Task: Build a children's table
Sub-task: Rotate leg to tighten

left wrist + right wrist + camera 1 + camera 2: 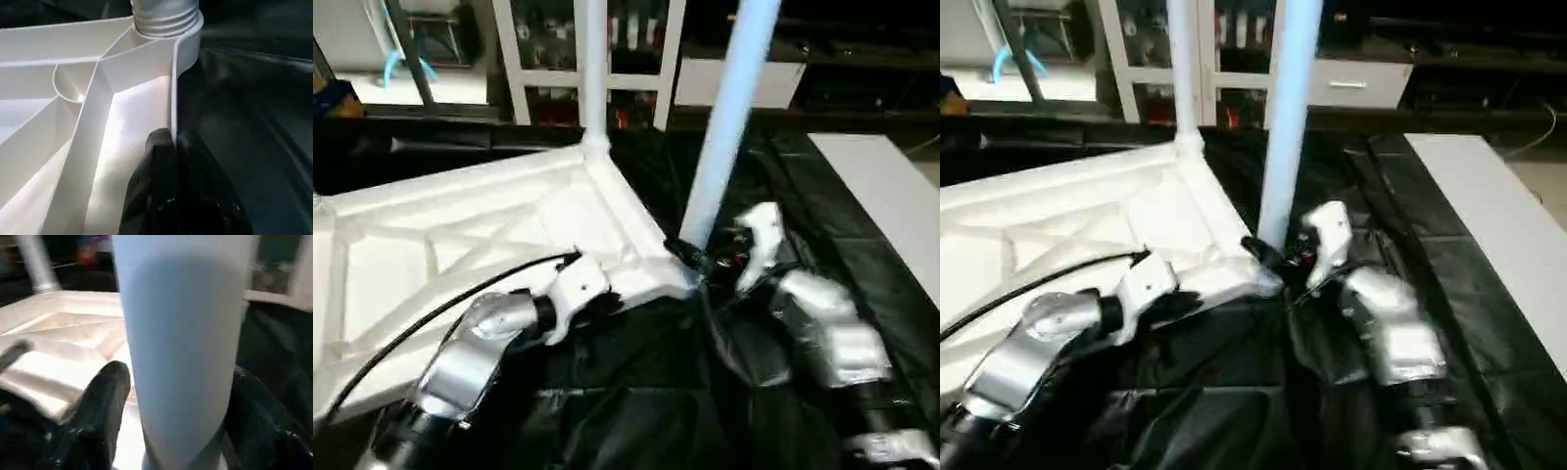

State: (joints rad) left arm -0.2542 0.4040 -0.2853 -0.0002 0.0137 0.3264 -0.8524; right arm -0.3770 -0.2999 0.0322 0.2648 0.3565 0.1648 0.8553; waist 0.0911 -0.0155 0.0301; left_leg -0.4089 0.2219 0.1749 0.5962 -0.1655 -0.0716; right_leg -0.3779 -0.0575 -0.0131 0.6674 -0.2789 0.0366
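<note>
The white plastic square table top [460,255] is lying upside down on a black cloth [636,392], its X-ribbed underside facing up. The left gripper [173,147], two black fingers, is pinching the top's thin upright side rim: in the left wrist view the jaws are standing narrow, one finger on each face of the rim, with the ribbed hollow on one side and the cloth on the other. Farther along that rim from the left gripper, a long tapered white tube leg [164,14] is sitting upright in a round corner socket.

The right gripper [697,262] is reaching in at the corner of the top nearest the robot, just beside the left gripper. That same white tube leg [729,117] is rising steeply from that corner, leaning slightly, and its lower end is standing between the right gripper's fingers [105,406]. In the right wrist view one finger is on each side of the tube; the jaws are fairly wide, about the tube's width, and I cannot tell whether they are pressing it.

A white flat board [891,196] is lying on the cloth beyond the right arm, and a white glass-door cabinet [548,59] is standing behind the work.
</note>
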